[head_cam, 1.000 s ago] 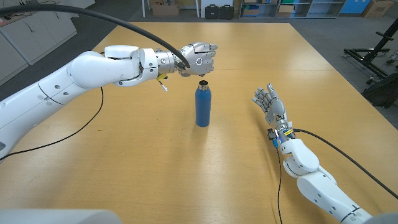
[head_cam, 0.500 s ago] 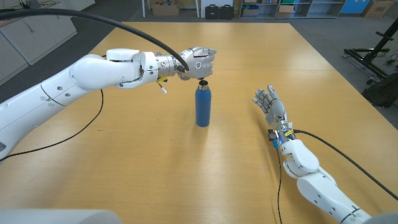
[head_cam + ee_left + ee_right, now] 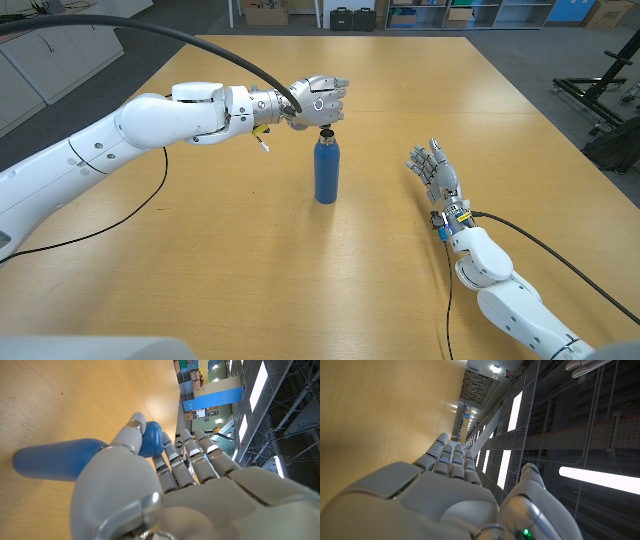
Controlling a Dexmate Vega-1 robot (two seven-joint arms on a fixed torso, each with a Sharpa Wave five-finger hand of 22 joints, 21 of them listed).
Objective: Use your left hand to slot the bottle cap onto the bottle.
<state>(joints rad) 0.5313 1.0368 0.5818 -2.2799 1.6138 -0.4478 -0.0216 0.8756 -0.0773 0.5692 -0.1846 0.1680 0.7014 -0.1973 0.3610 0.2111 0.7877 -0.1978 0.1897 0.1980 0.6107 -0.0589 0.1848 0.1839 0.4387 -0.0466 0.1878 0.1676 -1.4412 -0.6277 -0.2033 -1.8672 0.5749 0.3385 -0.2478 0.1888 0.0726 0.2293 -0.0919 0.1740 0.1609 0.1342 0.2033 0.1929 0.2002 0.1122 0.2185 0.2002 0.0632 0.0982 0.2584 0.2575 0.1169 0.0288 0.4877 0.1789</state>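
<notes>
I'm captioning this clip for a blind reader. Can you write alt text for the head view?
The robot's left hand hovers right over the neck of an upright blue bottle mid-table. Its right hand waits apart to the side, fingers apart, holding nothing.

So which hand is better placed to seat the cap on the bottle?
The left hand: it is right over the mouth of the blue bottle, fingers curled there. The right hand sits well off to the side, holding nothing.

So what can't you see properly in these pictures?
- The bottle cap: in the head view the left hand curls over the top of the blue bottle, hiding it.
- Whether the cap is seated: in the left wrist view the fingers cover the bottle's mouth.
- The right hand's back: the right wrist view shows its palm.
</notes>
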